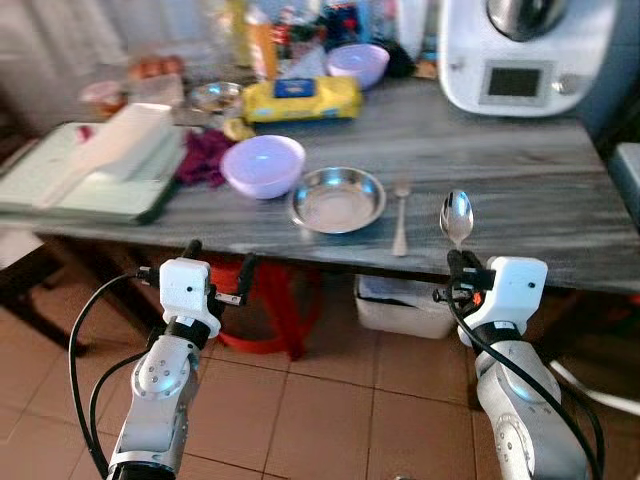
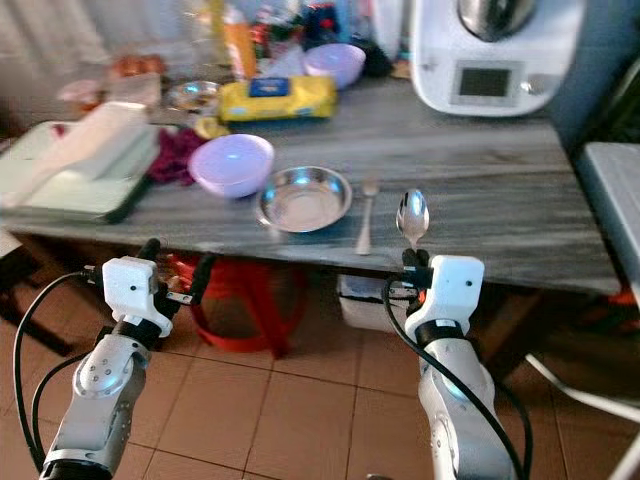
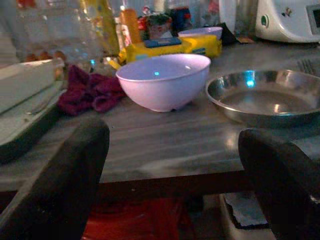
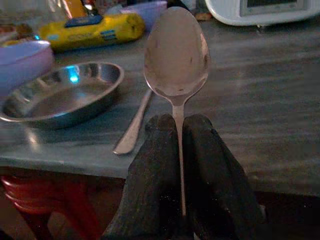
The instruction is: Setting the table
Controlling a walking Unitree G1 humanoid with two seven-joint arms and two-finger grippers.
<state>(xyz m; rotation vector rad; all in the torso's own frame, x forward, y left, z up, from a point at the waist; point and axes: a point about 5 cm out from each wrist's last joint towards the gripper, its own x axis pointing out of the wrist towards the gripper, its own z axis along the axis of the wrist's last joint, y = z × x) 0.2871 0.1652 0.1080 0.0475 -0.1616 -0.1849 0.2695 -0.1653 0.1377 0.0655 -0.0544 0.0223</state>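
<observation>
Clamping a spoon (image 1: 457,218) by its handle, the right gripper (image 4: 179,131) holds the utensil upright at the lower right of centre in the head views, its bowl rising in front of the grey table's (image 1: 520,190) near edge; in the right wrist view the two black fingers (image 4: 156,165) press together with the thin handle pinched between them. At lower left, the left gripper (image 1: 216,262) is held in front of the table edge with its fingers (image 3: 65,185) spread wide apart and nothing between them, facing a lilac bowl (image 1: 263,165) and a steel dish (image 1: 338,199) that sit side by side near the middle of the frame. A fork (image 1: 400,218) lies just right of the dish, its handle pointing toward the near edge. Behind them, toward the upper middle, sit a yellow packet (image 1: 302,99) and a second lilac bowl (image 1: 358,64), with a white kitchen machine (image 1: 520,55) at upper right. A crumpled maroon cloth (image 1: 204,155) rests left of the near bowl, beside a pale green tray (image 1: 90,185) at the left edge. Beneath the table, a red stool (image 1: 268,300) and a white bin (image 1: 405,305) stand on the brown tiled floor (image 1: 330,410).
</observation>
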